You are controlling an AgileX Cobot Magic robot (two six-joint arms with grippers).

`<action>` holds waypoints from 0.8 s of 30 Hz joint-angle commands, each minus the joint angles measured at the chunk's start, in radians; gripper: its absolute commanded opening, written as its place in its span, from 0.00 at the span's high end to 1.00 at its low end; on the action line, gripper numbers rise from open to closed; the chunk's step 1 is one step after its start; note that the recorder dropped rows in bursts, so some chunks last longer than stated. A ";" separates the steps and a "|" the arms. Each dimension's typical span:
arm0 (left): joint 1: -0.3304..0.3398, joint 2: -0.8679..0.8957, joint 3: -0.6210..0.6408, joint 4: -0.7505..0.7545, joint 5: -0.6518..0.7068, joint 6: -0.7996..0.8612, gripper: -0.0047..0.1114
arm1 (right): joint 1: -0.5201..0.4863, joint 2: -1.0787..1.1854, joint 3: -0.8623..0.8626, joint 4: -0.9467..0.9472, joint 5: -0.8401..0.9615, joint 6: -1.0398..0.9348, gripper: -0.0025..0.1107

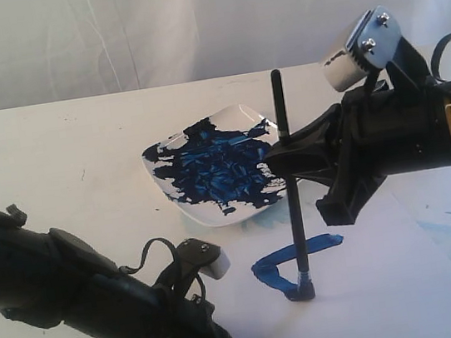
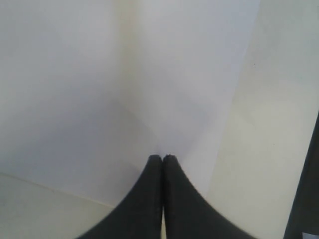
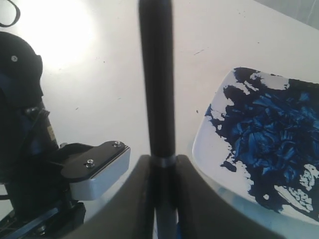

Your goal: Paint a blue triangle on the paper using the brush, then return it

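With the right gripper point(image 1: 288, 160) clamping one brush point(image 1: 278, 103) upright, pressing its bristles onto one sheet of paper point(image 1: 370, 300) at the near corner of the blue triangle point(image 1: 300, 252), showing only two strokes. Holding the left gripper point(image 2: 163, 159) pinched together on nothing at near left, perhaps just above the paper. Counting one white dish point(image 1: 243, 114) beyond the strokes, carrying dark-blue paint point(image 1: 221, 169).
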 commanded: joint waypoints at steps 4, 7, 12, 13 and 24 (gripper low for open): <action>-0.007 -0.003 0.001 0.013 0.019 0.001 0.96 | 0.002 -0.006 0.002 -0.007 0.031 0.033 0.98; -0.007 -0.003 0.001 0.013 0.019 0.001 0.96 | 0.000 -0.006 0.002 -0.007 0.031 0.038 0.98; -0.007 -0.003 0.001 0.013 0.019 0.001 0.96 | 0.000 -0.018 0.002 -0.007 0.031 0.053 0.98; -0.007 -0.003 0.001 0.013 0.019 0.001 0.96 | 0.000 -0.029 0.002 -0.007 0.035 0.053 0.98; -0.007 -0.003 0.001 0.013 0.019 0.001 0.96 | 0.000 -0.148 0.044 -0.007 0.076 0.082 0.98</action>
